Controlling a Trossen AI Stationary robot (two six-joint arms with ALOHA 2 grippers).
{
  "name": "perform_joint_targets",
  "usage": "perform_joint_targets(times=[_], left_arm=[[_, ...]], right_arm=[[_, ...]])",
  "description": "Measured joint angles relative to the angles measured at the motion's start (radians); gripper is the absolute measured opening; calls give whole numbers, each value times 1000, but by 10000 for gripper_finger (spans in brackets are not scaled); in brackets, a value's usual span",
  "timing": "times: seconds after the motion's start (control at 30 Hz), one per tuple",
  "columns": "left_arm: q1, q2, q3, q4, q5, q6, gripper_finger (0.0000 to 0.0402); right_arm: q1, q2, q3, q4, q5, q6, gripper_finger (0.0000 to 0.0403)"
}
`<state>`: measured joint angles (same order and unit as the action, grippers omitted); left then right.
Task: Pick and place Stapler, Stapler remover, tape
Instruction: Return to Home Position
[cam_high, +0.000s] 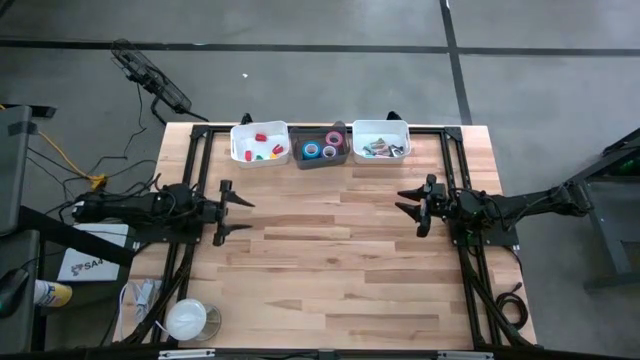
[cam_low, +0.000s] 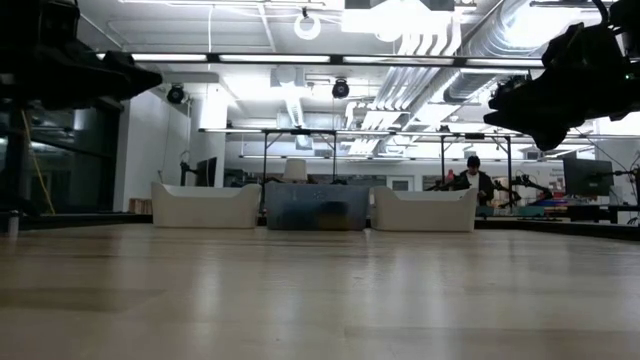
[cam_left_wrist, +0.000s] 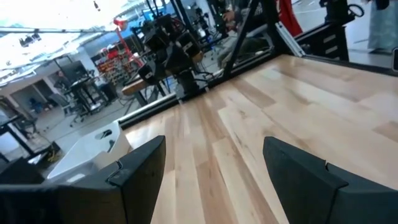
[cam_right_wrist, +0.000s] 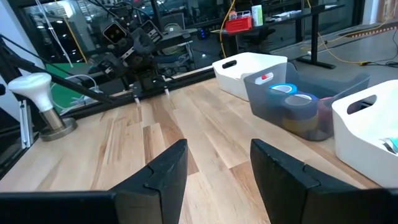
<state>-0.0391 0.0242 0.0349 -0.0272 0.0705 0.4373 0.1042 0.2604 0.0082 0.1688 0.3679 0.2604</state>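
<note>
Several tape rolls (cam_high: 320, 148), blue, pink and purple, lie in a grey bin (cam_high: 303, 160) at the middle of the far edge; a blue roll (cam_right_wrist: 283, 89) and a tan one (cam_right_wrist: 302, 99) show in the right wrist view. The white bin (cam_high: 238, 150) to its left holds small red, yellow and green pieces. The white bin (cam_high: 404, 140) to its right holds small dark and pale things. Which of these is the stapler or the stapler remover I cannot tell. My left gripper (cam_high: 240, 213) (cam_left_wrist: 214, 146) hovers open at the table's left. My right gripper (cam_high: 405, 205) (cam_right_wrist: 219, 149) hovers open at the right, nothing between its fingers.
The two grippers point level at each other across bare wood planks (cam_high: 320, 260). A white knob on a round metal base (cam_high: 187, 320) (cam_right_wrist: 37, 102) stands at the near left corner. Black frame rails (cam_high: 195, 180) run along both sides of the table. A person (cam_low: 472, 180) sits in the room behind.
</note>
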Motion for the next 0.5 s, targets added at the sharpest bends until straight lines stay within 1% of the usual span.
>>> perform_joint_targets(times=[0.23,0.5], left_arm=[[0,0,-1,2,-31,28,266],[0,0,-3,18,-36,29,266]], right_arm=[[0,0,0,0,0,0,167],[0,0,0,0,0,0,167]])
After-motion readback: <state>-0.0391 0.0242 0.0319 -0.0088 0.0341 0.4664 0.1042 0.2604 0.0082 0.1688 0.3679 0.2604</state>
